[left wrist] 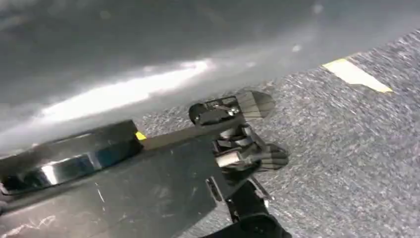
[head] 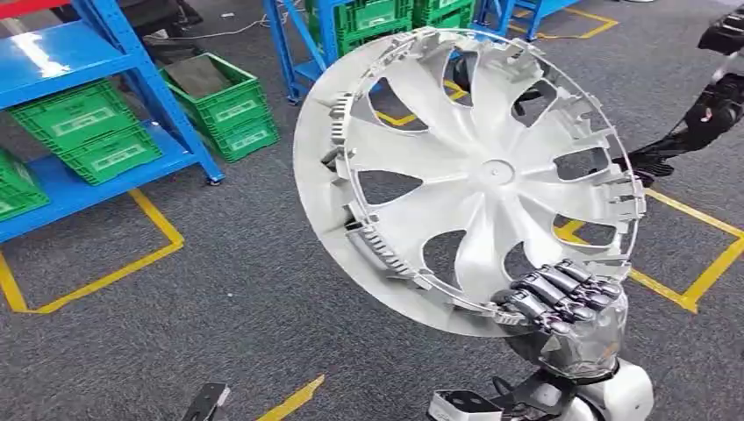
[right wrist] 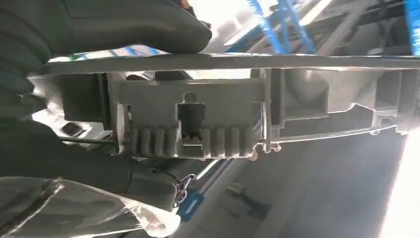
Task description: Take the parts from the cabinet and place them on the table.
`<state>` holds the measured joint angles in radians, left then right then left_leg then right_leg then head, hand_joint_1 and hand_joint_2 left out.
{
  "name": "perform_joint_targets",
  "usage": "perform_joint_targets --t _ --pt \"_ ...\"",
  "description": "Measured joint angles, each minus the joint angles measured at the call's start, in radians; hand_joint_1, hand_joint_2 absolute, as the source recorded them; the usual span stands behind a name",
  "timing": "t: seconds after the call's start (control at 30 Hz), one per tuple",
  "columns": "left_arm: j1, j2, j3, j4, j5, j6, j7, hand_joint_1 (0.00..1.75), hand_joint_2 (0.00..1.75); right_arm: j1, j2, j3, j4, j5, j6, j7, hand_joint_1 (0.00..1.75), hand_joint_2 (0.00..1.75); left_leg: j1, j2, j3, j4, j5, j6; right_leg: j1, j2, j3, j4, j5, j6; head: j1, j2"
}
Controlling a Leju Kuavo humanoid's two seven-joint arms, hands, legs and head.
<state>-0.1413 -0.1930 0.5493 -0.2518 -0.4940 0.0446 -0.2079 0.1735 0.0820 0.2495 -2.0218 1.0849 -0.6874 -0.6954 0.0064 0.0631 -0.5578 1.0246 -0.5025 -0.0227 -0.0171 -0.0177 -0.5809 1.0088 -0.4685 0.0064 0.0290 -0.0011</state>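
A large silver wheel cover (head: 474,175) with curved spokes and a ring of clips on its back stands tilted on edge in the air in the head view. My right hand (head: 561,303) grips its lower rim from below, dark fingers curled over the edge. The right wrist view shows the rim (right wrist: 223,62) edge-on with a toothed clip block (right wrist: 188,129) under it. There my hand (right wrist: 44,129) clamps the rim between the thick thumb (right wrist: 109,25) and the fingers.
Blue racks (head: 88,44) with green crates (head: 88,132) stand at the left; another green crate (head: 224,105) sits on the floor. A second rack (head: 298,53) is at the back. Yellow tape (head: 105,272) marks the grey carpet. Dark machinery (head: 702,123) stands at the right.
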Motion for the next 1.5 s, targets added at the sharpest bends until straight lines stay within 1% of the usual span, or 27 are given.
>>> perform_joint_targets --t 0.03,0.1,0.17,0.2,0.27,0.33,0.4,0.47,0.53,0.57,0.63,0.67,0.7,0.77,0.8,0.83,0.97,1.0,1.07,1.13,1.17,1.2,1.27,1.3,1.33,1.47,1.5 --pt "0.001 0.0 0.0 0.0 0.0 0.0 0.0 0.0 0.0 0.0 0.0 0.0 0.0 0.001 0.0 0.0 1.75 1.75 0.002 -0.035 -0.025 0.065 -0.046 -0.001 0.0 0.01 -0.002 0.0 0.002 -0.006 0.001 0.0" --pt "0.007 0.0 0.0 0.0 0.0 0.0 0.0 0.0 0.0 0.0 0.0 -0.002 0.0 0.002 0.0 0.0 1.75 1.75 0.001 -0.055 -0.096 0.235 -0.125 -0.002 0.003 0.035 -0.008 0.001 0.006 -0.01 0.002 0.0" --pt "0.011 0.001 0.0 0.0 0.0 0.0 0.001 0.0 0.0 0.003 0.0 -0.003 0.0 0.005 0.0 0.0 1.75 1.75 0.001 -0.056 -0.121 0.293 -0.127 0.003 0.006 0.061 -0.01 0.001 0.008 -0.013 0.002 0.0" --pt "0.011 0.001 0.0 0.0 0.0 0.001 0.001 0.0 0.0 0.004 0.0 -0.004 0.0 0.007 0.0 0.0 1.75 1.75 0.0 -0.059 -0.102 0.254 -0.094 0.008 0.008 0.077 -0.01 0.002 0.01 -0.012 0.001 0.0" --pt "0.01 0.001 0.0 0.0 0.0 0.0 0.001 0.0 0.0 0.005 0.0 -0.005 -0.002 0.008 0.0 0.0 1.75 1.75 -0.002 -0.083 -0.02 0.079 0.002 0.023 0.009 0.107 -0.009 0.003 0.012 -0.008 0.001 0.0" --pt "0.011 0.007 0.0 0.0 0.0 0.0 0.001 0.0 0.0 0.001 0.0 -0.005 -0.004 0.008 0.0 0.0 1.75 1.75 0.004 -0.176 0.014 -0.008 0.017 0.04 0.011 0.127 -0.019 0.008 0.017 0.002 0.005 0.0" --pt "0.01 0.005 -0.001 0.0 0.0 -0.003 0.001 0.0 0.0 0.005 0.0 -0.006 -0.005 0.01 -0.001 0.001 1.75 1.75 -0.004 -0.157 0.016 -0.018 0.012 0.036 -0.006 0.154 -0.033 0.004 0.026 0.015 -0.002 0.0" --pt "0.008 0.002 -0.002 0.0 0.0 -0.007 0.001 0.0 0.0 0.008 0.0 -0.007 -0.006 0.009 -0.001 0.005 1.75 1.75 0.003 -0.129 0.021 -0.039 0.024 0.04 0.0 0.182 -0.039 -0.004 0.036 0.033 -0.002 0.0" --pt "0.006 0.003 -0.004 0.0 0.001 -0.008 0.001 0.0 0.0 0.008 0.0 -0.007 -0.007 0.011 -0.001 0.012 1.75 1.75 0.005 -0.096 0.029 -0.054 0.033 0.045 0.005 0.08 -0.075 0.059 -0.015 0.032 0.01 0.0" --pt "0.007 0.002 -0.005 0.0 0.001 -0.008 0.001 0.0 0.0 0.003 0.0 -0.007 -0.007 0.013 -0.001 0.015 1.75 1.75 0.003 -0.08 0.027 -0.054 0.033 0.046 0.005 0.048 -0.108 0.131 -0.052 0.037 0.013 0.0" --pt "0.014 0.003 -0.005 0.0 0.001 -0.006 0.001 0.0 0.0 0.004 0.0 -0.007 -0.007 0.016 -0.001 0.019 1.75 1.75 0.0 -0.043 0.026 -0.052 0.032 0.047 0.003 0.025 -0.176 0.281 -0.111 0.044 0.011 0.0" --pt "0.014 0.003 -0.005 0.0 0.001 -0.006 0.001 0.0 0.0 0.006 0.0 -0.007 -0.007 0.019 -0.001 0.021 1.75 1.75 0.0 -0.028 0.025 -0.052 0.032 0.047 0.001 0.022 -0.185 0.302 -0.108 0.046 0.011 0.0" --pt "0.012 0.003 -0.005 0.0 0.001 -0.006 0.001 0.0 0.0 0.006 0.0 -0.007 -0.007 0.021 -0.001 0.025 1.75 1.75 0.0 -0.014 0.025 -0.052 0.031 0.046 0.0 0.019 -0.165 0.272 -0.083 0.048 0.012 0.0" --pt "0.01 0.002 -0.006 0.0 0.001 -0.006 0.001 0.0 0.0 0.005 0.0 -0.007 -0.007 0.021 -0.001 0.029 1.75 1.75 0.0 0.009 0.027 -0.049 0.027 0.04 -0.002 -0.002 -0.068 0.105 -0.01 0.048 0.012 0.0" --pt "0.009 0.002 -0.006 0.0 0.001 -0.006 0.001 0.0 0.0 0.004 0.0 -0.007 -0.007 0.021 -0.001 0.03 1.75 1.75 0.0 0.018 0.029 -0.045 0.023 0.034 -0.001 -0.042 -0.01 0.012 0.012 0.047 0.012 0.0" --pt "0.009 0.003 -0.006 0.0 0.001 -0.006 0.001 0.0 0.0 0.001 0.0 -0.007 -0.006 0.021 -0.001 0.03 1.75 1.75 -0.01 0.027 0.027 -0.04 0.018 0.027 0.008 -0.058 0.007 -0.003 -0.003 0.037 0.011 0.0" --pt "0.007 0.001 -0.007 0.0 0.001 -0.005 0.001 0.0 0.0 0.004 0.0 -0.008 -0.008 0.024 -0.001 0.031 1.75 1.75 -0.008 0.058 0.032 -0.038 0.018 0.01 0.008 -0.014 -0.008 -0.005 0.008 0.008 0.01 0.0" --pt "0.005 0.001 -0.007 0.0 0.001 -0.005 0.001 0.0 0.0 0.006 0.0 -0.008 -0.008 0.024 -0.001 0.031 1.75 1.75 -0.003 0.034 0.03 -0.028 0.003 0.001 0.003 -0.006 -0.005 -0.01 0.013 0.0 0.01 0.0" --pt "0.006 0.001 -0.007 0.0 0.001 -0.005 0.001 0.0 0.0 0.002 0.0 -0.008 -0.009 0.024 -0.001 0.031 1.75 1.75 0.0 -0.04 -0.016 0.086 -0.074 -0.002 0.002 0.013 -0.009 -0.01 0.016 -0.008 0.004 0.0" --pt "0.012 0.002 -0.007 0.001 0.001 -0.008 0.001 0.0 0.0 0.002 0.0 -0.008 -0.008 0.025 -0.001 0.031 1.75 1.75 0.0 -0.055 -0.088 0.251 -0.141 -0.002 0.006 0.039 -0.012 -0.009 0.018 -0.011 0.004 0.0" --pt "0.015 0.002 -0.007 0.001 0.001 -0.009 0.001 0.0 0.0 0.003 0.0 -0.008 -0.008 0.026 -0.001 0.031 1.75 1.75 0.0 -0.056 -0.106 0.286 -0.146 0.0 0.008 0.053 -0.014 -0.008 0.019 -0.012 0.004 0.0" --pt "0.015 0.002 -0.007 0.001 0.001 -0.01 0.001 0.0 0.0 0.003 0.0 -0.008 -0.008 0.026 -0.001 0.03 1.75 1.75 -0.001 -0.057 -0.1 0.271 -0.123 0.004 0.01 0.068 -0.014 -0.007 0.02 -0.012 0.005 0.0" --pt "0.014 0.002 -0.007 0.001 0.001 -0.01 0.001 0.0 0.0 0.003 0.0 -0.008 -0.008 0.026 -0.001 0.03 1.75 1.75 -0.001 -0.073 -0.032 0.121 -0.029 0.016 0.012 0.098 -0.013 -0.003 0.021 -0.011 0.004 0.0" --pt "0.014 0.002 -0.007 0.001 0.002 -0.01 0.001 0.0 0.0 0.003 0.0 -0.008 -0.008 0.026 -0.001 0.029 1.75 1.75 -0.003 -0.1 0.009 0.032 0.014 0.024 0.012 0.11 -0.012 -0.003 0.022 -0.01 0.004 0.0" --pt "0.014 0.007 -0.007 0.001 0.002 -0.01 0.001 0.0 0.0 0.003 0.0 -0.008 -0.008 0.025 -0.001 0.028 1.75 1.75 0.001 -0.161 0.027 -0.006 0.007 0.034 0.009 0.117 -0.016 -0.002 0.024 -0.006 0.007 0.0" --pt "0.012 0.005 -0.007 0.001 0.003 -0.01 -0.002 0.0 0.0 0.004 0.0 -0.009 -0.009 0.025 -0.001 0.028 1.75 1.75 -0.006 -0.133 0.028 -0.032 0.012 0.04 -0.002 0.168 -0.037 -0.009 0.043 0.026 0.0 0.0" --pt "0.011 0.005 -0.007 0.001 0.005 -0.009 -0.002 0.0 0.0 0.005 0.0 -0.009 -0.009 0.025 -0.001 0.03 1.75 1.75 0.005 -0.114 0.035 -0.052 0.024 0.043 0.0 0.153 -0.046 -0.001 0.039 0.025 0.001 0.0"
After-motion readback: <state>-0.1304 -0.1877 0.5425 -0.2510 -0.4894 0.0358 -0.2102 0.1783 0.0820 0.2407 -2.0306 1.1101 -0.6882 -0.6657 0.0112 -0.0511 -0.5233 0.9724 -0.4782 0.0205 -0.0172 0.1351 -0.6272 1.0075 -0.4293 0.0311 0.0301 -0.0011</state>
